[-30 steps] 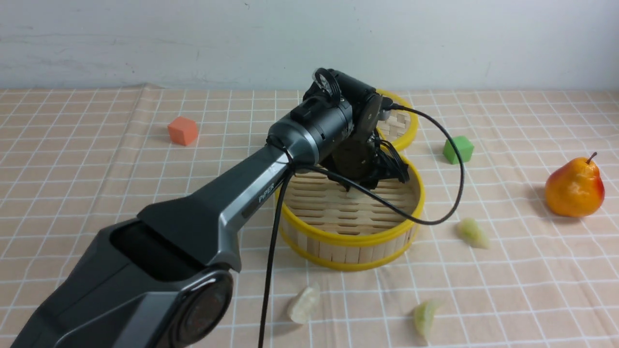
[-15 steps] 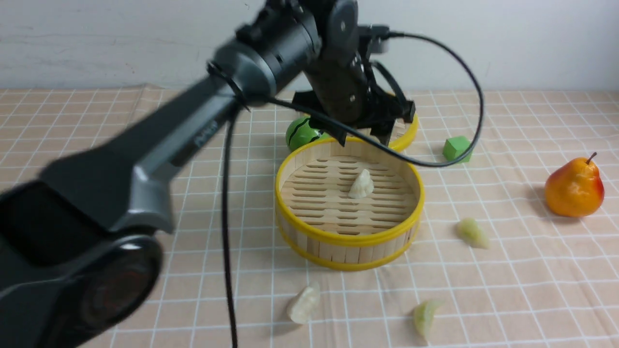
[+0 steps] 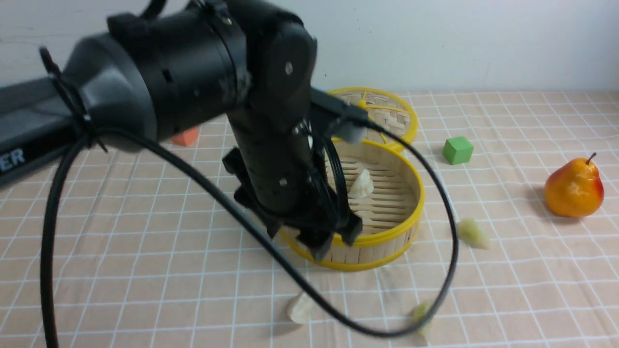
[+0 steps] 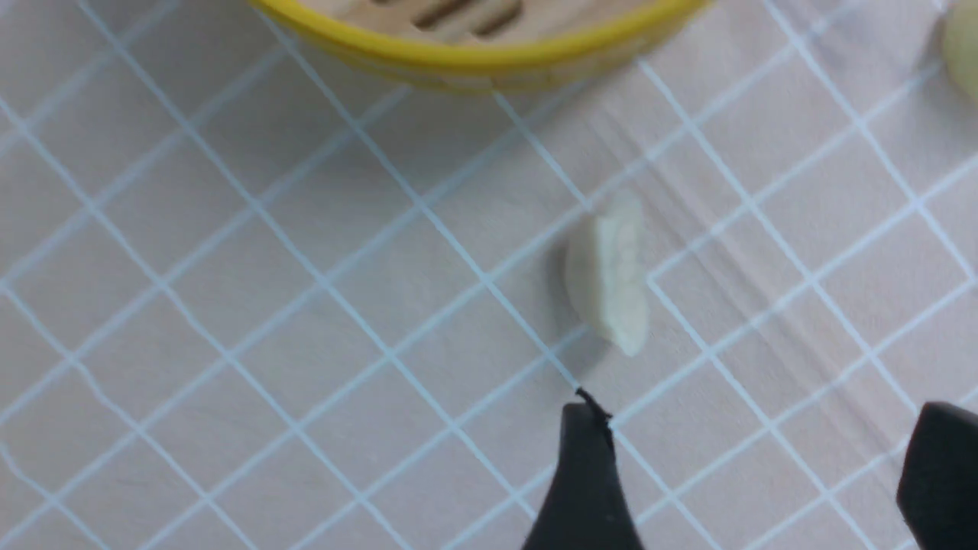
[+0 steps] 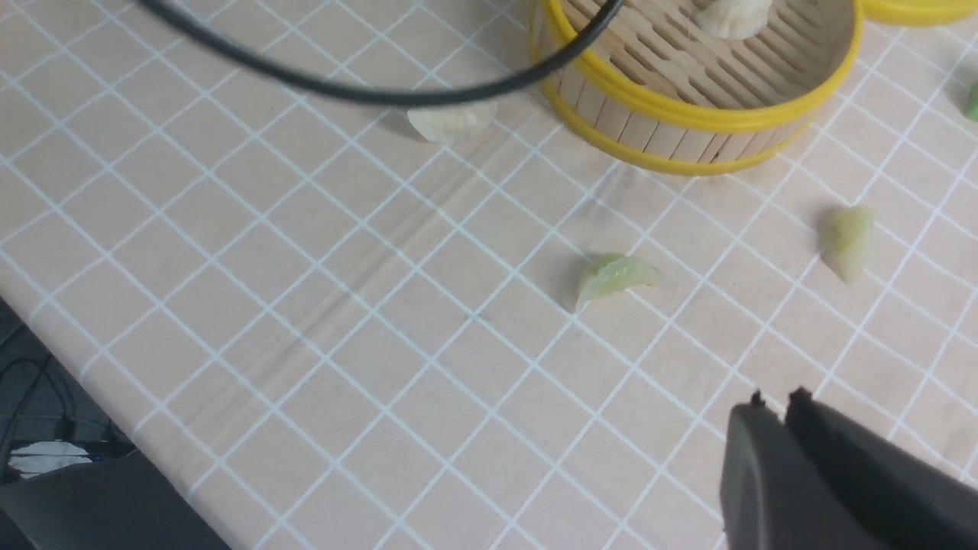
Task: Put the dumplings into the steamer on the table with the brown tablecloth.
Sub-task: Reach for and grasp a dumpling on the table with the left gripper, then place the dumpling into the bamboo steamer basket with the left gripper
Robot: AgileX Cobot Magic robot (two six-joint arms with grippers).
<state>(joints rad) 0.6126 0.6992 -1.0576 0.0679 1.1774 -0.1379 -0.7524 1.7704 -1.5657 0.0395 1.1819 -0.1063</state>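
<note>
The steamer point(image 3: 387, 227) stands mid-table on the brown tablecloth point(image 3: 145, 251) with one whitish dumpling point(image 3: 361, 184) on its slatted floor. My left gripper point(image 3: 333, 243) hangs open and empty in front of the steamer's near-left rim. In the left wrist view the gripper point(image 4: 760, 428) is open above the cloth, close to a second whitish dumpling point(image 4: 611, 279). That dumpling point(image 3: 300, 309) lies near the front edge. A green dumpling point(image 3: 424, 314) lies beside it, and a pale green one point(image 3: 473, 233) lies right of the steamer. My right gripper point(image 5: 775, 405) is shut and empty, above the cloth near the green dumpling point(image 5: 611, 276).
A flat woven disc point(image 3: 387, 113) lies behind the steamer. A green cube point(image 3: 457, 150) and a pear point(image 3: 574, 188) are at the right, an orange cube point(image 3: 186, 137) at the left. The left arm's black cable point(image 3: 449, 241) loops over the front dumplings. The table's edge point(image 5: 99, 382) shows in the right wrist view.
My left gripper left the whitish dumpling in the steamer, rose out, then swung to the near side in front of the steamer's rim.
</note>
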